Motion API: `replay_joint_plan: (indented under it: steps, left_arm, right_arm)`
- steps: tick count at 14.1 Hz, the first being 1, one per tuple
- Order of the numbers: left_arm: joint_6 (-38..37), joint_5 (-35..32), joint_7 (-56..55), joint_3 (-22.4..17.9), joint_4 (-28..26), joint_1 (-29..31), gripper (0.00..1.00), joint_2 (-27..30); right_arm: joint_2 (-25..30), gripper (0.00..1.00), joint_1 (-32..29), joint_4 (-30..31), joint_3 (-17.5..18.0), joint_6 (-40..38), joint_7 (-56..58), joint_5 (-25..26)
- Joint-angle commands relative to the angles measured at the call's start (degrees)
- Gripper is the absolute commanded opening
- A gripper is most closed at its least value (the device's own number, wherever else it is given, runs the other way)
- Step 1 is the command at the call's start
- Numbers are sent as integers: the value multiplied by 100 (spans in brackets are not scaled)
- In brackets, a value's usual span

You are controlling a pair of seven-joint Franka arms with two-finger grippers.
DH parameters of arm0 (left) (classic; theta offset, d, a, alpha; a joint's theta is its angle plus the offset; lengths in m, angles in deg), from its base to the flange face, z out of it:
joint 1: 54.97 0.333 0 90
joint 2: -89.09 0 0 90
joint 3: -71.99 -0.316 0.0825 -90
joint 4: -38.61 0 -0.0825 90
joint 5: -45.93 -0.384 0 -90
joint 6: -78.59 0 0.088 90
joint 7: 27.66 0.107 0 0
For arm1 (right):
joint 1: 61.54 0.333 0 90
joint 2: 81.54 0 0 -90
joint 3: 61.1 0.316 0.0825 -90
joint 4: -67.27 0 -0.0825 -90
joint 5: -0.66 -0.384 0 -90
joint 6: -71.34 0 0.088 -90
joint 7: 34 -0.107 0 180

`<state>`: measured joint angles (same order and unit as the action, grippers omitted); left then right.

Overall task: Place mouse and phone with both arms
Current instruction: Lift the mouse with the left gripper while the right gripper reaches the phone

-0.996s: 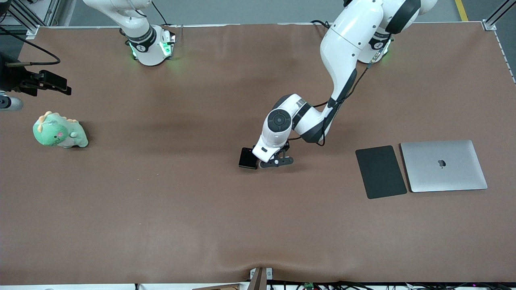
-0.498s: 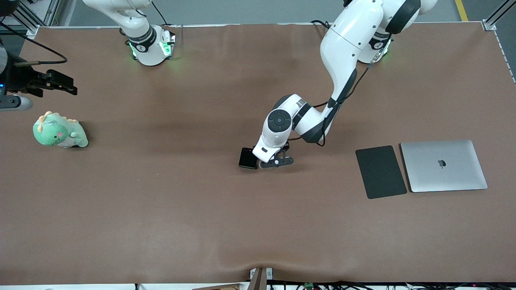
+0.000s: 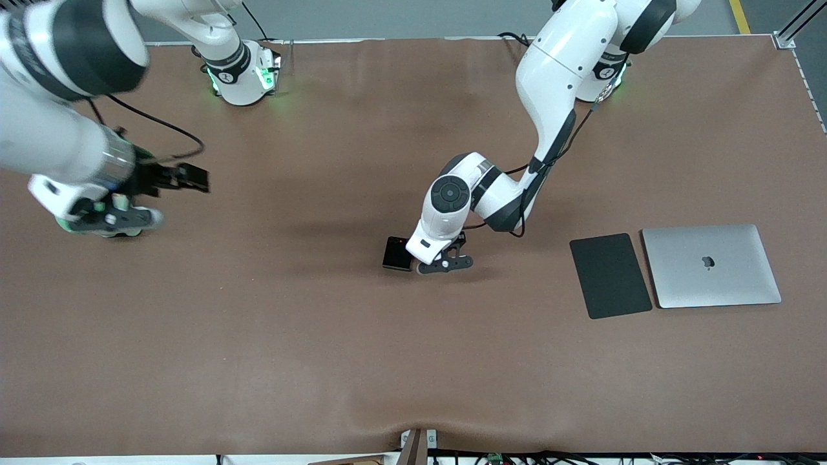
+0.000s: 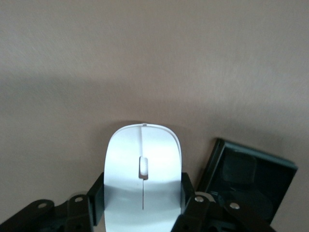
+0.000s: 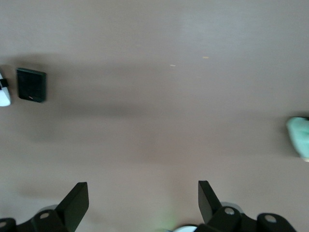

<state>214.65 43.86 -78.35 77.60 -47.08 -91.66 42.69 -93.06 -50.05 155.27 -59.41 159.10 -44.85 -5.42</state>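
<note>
In the left wrist view the white mouse sits between the black fingers of my left gripper, which is shut on its sides low at the table. The black phone lies flat right beside it. In the front view the phone is at mid-table, and the left gripper and its white hand cover the mouse. My right gripper hangs open and holds nothing, over the table toward the right arm's end. In the right wrist view the phone shows far off and the right gripper is wide open.
A dark grey mat and a closed silver laptop lie side by side toward the left arm's end. A green plush toy sits near the right arm's end, mostly covered by the right wrist in the front view.
The left gripper has shut on the mouse. The right arm has swung in from the table's end and is now over the plush toy, its gripper still open.
</note>
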Motion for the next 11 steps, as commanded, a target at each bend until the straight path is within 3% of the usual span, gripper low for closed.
replay_joint_plan:
  steps: [1, 7, 11]
  left_arm:
    - [-202, -171, -90, -121, -80, 56, 58, 429]
    - [-948, -171, 593, -103, -176, 785, 59, 1228]
    - [-1547, -83, 1288, 63, -386, 1575, 59, 1721]
  right_arm:
    - [-516, 100, 563, -231, -38, 495, -775, -165]
    - [-1614, 100, 1924, -214, -46, 2033, -2155, -87]
    - [-2589, 100, 2550, -266, -55, 3403, -2720, -51]
